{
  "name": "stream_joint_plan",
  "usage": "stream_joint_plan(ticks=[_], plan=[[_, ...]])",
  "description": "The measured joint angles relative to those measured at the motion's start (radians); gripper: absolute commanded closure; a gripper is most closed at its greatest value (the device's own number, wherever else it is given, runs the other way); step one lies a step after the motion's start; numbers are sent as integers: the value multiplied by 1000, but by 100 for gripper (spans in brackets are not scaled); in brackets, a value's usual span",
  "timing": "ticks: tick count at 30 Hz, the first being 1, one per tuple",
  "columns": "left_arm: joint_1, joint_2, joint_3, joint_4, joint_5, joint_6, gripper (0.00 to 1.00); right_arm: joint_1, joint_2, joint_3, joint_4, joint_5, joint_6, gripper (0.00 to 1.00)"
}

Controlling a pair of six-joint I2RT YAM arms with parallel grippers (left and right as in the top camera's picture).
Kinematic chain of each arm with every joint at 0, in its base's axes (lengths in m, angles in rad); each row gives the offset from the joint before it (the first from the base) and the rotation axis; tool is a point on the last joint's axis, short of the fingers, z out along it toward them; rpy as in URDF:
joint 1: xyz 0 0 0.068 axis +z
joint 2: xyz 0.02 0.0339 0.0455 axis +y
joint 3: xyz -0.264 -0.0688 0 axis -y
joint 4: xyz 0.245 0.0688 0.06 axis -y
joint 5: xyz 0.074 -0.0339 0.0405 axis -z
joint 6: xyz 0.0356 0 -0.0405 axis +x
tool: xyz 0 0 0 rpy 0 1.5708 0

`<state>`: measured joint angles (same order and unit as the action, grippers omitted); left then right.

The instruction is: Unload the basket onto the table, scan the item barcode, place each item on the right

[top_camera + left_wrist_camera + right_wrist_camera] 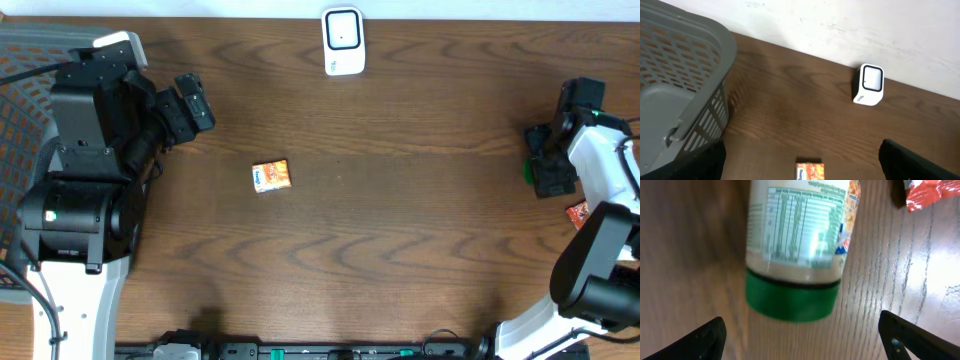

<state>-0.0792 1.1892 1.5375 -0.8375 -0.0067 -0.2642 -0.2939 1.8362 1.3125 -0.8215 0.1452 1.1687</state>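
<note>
Right wrist: right claw [801, 337] wide, lying green-capped bottle [797, 240] just ahead; left claw [802, 156] wide near basket [685, 60].

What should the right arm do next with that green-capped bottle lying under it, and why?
Probably lower the right end effector a little and close on the bottle. Its fingers stand wide apart on either side of the bottle, which lies untouched on the table. It likely has to be held before it can go to the white scanner.
</note>
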Motion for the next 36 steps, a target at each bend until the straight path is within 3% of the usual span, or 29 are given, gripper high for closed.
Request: stream_joint_plan(ticks=[6,16,24,36], plan=[[0,0,0,0,0,0,2,-3,58,0,27,7,26,11],[0,0,0,0,0,0,2,-27,95,-1,33,24,38,37],[0,0,0,0,0,0,2,-48,95,-1,29,40,36,45],[0,0,0,0,0,0,2,-77,93,0,29,-28,9,45]])
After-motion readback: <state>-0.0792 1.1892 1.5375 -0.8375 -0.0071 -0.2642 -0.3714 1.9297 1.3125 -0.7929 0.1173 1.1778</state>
